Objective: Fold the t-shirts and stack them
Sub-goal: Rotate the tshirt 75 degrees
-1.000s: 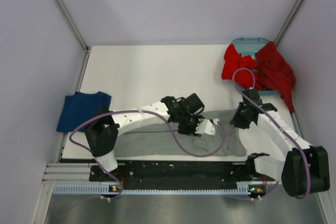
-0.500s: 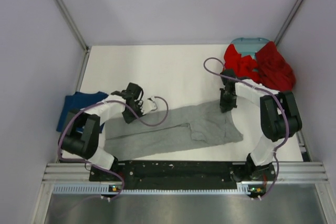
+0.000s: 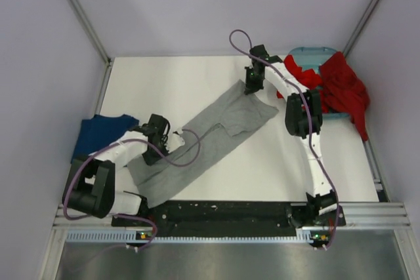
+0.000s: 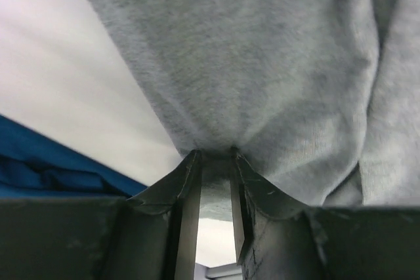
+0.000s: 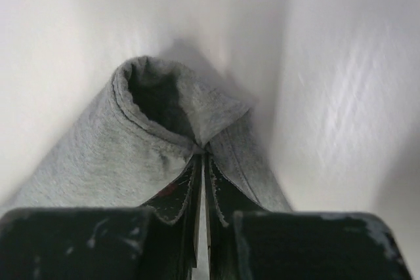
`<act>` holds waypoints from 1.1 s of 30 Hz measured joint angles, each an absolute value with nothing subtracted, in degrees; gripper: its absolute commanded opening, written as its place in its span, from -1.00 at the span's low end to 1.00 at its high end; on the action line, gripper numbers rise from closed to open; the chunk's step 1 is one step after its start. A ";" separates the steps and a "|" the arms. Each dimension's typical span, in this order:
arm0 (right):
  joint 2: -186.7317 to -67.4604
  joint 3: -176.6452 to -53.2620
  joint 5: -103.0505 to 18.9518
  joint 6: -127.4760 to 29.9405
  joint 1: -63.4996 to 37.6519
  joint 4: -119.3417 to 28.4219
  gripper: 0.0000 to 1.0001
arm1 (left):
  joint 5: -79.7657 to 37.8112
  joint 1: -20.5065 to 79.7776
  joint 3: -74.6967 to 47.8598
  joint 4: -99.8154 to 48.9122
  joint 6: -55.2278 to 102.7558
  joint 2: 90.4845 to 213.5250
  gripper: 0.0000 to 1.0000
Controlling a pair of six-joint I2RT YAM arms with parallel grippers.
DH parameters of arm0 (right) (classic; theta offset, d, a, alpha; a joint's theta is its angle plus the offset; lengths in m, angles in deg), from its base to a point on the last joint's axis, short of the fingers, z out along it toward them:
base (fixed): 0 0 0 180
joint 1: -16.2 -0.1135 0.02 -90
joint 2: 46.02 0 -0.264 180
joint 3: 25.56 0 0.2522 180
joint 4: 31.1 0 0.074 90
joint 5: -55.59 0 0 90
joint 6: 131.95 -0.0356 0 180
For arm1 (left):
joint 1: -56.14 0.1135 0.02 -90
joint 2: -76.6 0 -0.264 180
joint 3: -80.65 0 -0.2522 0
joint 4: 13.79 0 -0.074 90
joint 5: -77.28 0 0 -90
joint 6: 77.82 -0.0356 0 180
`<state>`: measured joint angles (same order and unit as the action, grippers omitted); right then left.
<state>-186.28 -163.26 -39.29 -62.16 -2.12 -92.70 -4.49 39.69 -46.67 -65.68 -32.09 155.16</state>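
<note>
Your right gripper [image 5: 201, 152] was clenched on the far end of the soft heather-grey cotton t-shirt [image 3: 210, 129], your left gripper [image 4: 213, 155] was part open over its near-left edge, the shirt lay stretched diagonally across the white table [image 3: 170, 83], navy blue t-shirt [image 3: 98, 137] at the left edge, bright red t-shirts [image 3: 341, 90] heaped over the teal plastic basket [image 3: 314, 52] far right.

Grey t-shirt [image 3: 197, 143] lay stretched across the tabletop [image 3: 190, 83] from left hand [image 3: 153, 151] to right hand [image 3: 251, 87]; navy t-shirt [image 3: 98, 137] sat outside the left, teal basket [image 3: 314, 52] outside the right.
</note>
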 measured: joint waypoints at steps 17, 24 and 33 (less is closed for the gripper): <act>-163.11 -141.93 -37.87 -60.26 -2.15 -83.54 -0.62 | -13.56 45.63 -34.98 -82.97 -26.97 146.60 -0.29; -155.18 -119.46 -39.47 -64.17 -2.12 -79.15 -1.00 | -8.40 48.93 -38.65 -79.70 -28.52 150.75 -0.29; -173.95 -136.64 -51.38 -75.08 1.48 -74.16 -1.00 | -13.01 43.40 -43.22 -77.16 -27.63 152.98 -0.23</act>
